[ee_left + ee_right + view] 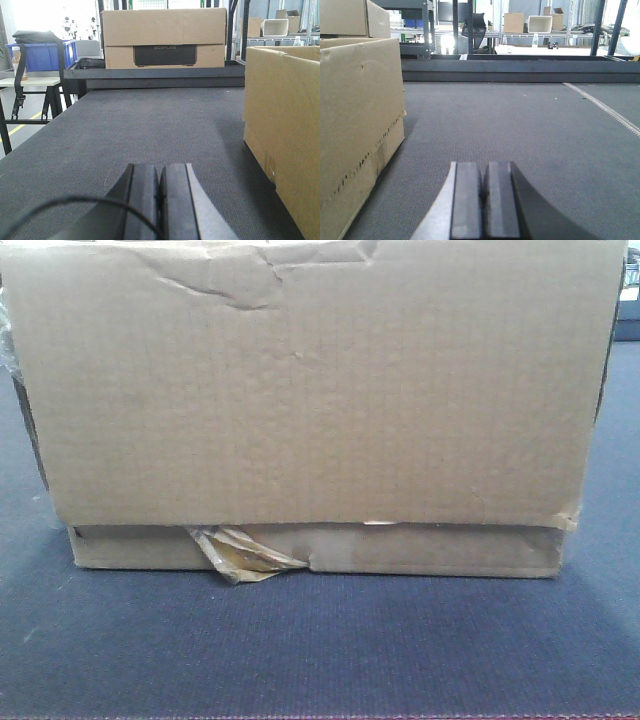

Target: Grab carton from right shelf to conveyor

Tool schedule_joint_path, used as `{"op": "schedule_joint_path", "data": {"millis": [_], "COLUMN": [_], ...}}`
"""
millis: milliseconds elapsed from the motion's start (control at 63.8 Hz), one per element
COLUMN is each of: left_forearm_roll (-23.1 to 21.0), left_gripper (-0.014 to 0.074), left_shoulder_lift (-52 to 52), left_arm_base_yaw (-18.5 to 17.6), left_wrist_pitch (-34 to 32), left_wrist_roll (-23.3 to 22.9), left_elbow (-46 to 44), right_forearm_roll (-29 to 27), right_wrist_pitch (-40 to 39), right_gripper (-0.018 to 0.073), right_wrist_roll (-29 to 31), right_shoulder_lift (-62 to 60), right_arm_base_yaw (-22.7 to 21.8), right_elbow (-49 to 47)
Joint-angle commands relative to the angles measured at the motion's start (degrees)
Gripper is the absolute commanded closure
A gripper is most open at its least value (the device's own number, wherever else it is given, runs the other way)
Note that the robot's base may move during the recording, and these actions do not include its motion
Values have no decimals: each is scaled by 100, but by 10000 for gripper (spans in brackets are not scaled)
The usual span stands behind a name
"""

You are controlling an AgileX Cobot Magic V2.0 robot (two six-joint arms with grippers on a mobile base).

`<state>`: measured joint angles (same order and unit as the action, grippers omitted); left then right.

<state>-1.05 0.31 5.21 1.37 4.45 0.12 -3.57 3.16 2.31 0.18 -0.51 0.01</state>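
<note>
Only the front view shows the wide brown corrugated cardboard carton (310, 400)'s dented top, resting on the dark ribbed conveyor belt (320, 650). Flanking it low, left gripper (159, 190) and right gripper (484, 200) have fingers pressed together, empty.

Place: a warehouse or logistics test hall, not a home.
Belt: a broad ribbed dark conveyor (150, 125) fills the foreground of both wrist views, with a dark metal end rail (520, 70) at 12 o'clock.
Goods: plain brown carton (310, 390) on the belt; a second printed box (164, 37) beyond the rail.
Storage: blue plastic bins (40, 55) at 10 o'clock, metal racking uprights (455, 25), a white tub (540, 23) on a far bench.
Floor: smooth grey with a yellow line (20, 127).
</note>
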Motion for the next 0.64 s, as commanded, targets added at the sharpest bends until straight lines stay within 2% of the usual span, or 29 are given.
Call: {"op": "schedule_joint_path", "data": {"millis": [0, 627], "left_forearm_roll": [-40, -40], "left_gripper": [615, 615], "left_shoulder_lift": [-31, -31], "left_arm_base_yaw": [11, 11], "left_wrist_pitch": [-82, -82], "left_wrist_roll": [8, 8], "left_elbow": [-12, -12], "right_forearm_roll": [11, 11], "right_wrist_pitch": [-165, -165], "right_gripper": [626, 626], "right_wrist_roll": [47, 47], "right_shoulder_lift": [-18, -18], "right_arm_base_yaw": [-39, -39], "right_elbow": [-1, -1]}}
